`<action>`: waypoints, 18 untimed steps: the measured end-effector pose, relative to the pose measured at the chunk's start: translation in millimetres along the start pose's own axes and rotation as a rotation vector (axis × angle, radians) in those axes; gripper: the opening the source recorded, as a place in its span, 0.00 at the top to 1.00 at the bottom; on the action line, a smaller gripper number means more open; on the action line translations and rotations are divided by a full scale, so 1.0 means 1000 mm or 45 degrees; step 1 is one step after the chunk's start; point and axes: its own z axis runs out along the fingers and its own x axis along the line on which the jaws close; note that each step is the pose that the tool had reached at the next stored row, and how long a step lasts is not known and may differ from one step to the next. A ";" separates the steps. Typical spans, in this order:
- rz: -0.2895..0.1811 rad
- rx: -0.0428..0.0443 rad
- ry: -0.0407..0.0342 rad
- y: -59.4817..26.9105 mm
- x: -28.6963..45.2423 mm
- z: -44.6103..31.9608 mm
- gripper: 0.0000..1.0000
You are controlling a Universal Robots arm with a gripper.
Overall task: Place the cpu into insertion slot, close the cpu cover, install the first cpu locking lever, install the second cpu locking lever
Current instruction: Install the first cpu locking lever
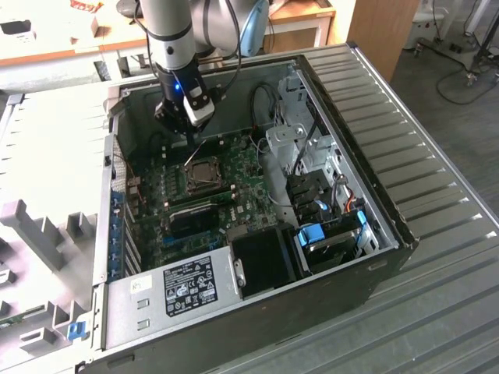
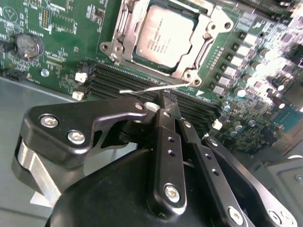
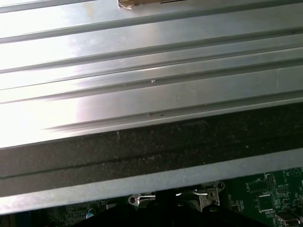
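Observation:
In the second wrist view the cpu [image 2: 163, 35] lies flat in the insertion slot [image 2: 124, 29], its silver top showing through the window of the cpu cover [image 2: 208, 28], which is down around it. A thin wire locking lever [image 2: 142, 89] stands out from the socket's corner, crossing just beyond the tips of my gripper [image 2: 169, 100]. The black fingers [image 2: 165, 142] are pressed together with nothing between them; I cannot tell whether they touch the lever. In the exterior view my gripper [image 1: 192, 131] hangs just above the slot [image 1: 204, 173], with the lever [image 1: 195, 152] slanting up toward it.
The green motherboard [image 1: 234, 191] lies inside the open computer case [image 1: 335, 140]. Long black memory slots [image 2: 113, 78] run beside the socket. Drive cages and cables [image 1: 312, 179] stand at the exterior view's right, and a power supply [image 1: 179, 288] at the front. The case wall [image 3: 151, 94] is close.

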 end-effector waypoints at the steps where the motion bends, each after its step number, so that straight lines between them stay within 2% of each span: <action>1: 0.000 -0.002 0.0002 0.0000 0.0000 0.0000 0.90; 7: 0.029 -0.001 -0.0022 0.0002 -0.0009 0.0008 0.90; 18: 0.032 -0.001 -0.0025 0.0021 -0.0060 0.0027 0.90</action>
